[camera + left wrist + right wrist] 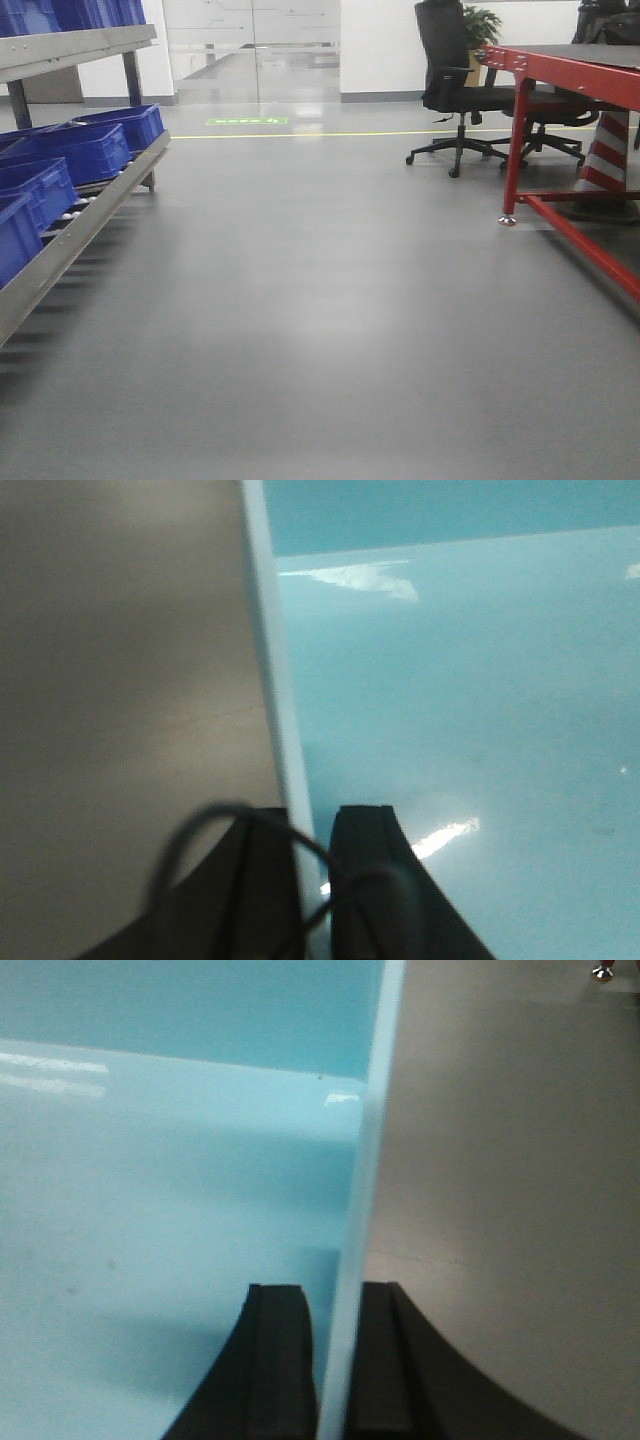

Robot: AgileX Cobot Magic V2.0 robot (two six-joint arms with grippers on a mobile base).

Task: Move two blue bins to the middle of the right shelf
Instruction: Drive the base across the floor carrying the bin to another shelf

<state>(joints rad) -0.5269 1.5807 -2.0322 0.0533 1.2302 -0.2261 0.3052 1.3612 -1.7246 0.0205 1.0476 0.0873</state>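
A pale sky-blue bin fills both wrist views. In the left wrist view its inside (470,680) lies to the right and its thin left wall (280,680) runs up the frame. My left gripper (315,825) is shut on that wall, one finger inside, one outside. In the right wrist view the bin's inside (160,1180) lies to the left and its right wall (365,1160) runs up the frame. My right gripper (335,1300) is shut on that wall. I see only one pale bin; a second is not distinguishable. Neither bin nor gripper shows in the front view.
Grey floor (320,300) stretches ahead. A metal rack (80,215) at the left holds several dark royal-blue bins (85,150). A red-framed table (570,80) stands at the right, with black office chairs (460,80) and a striped cone (605,150) behind it.
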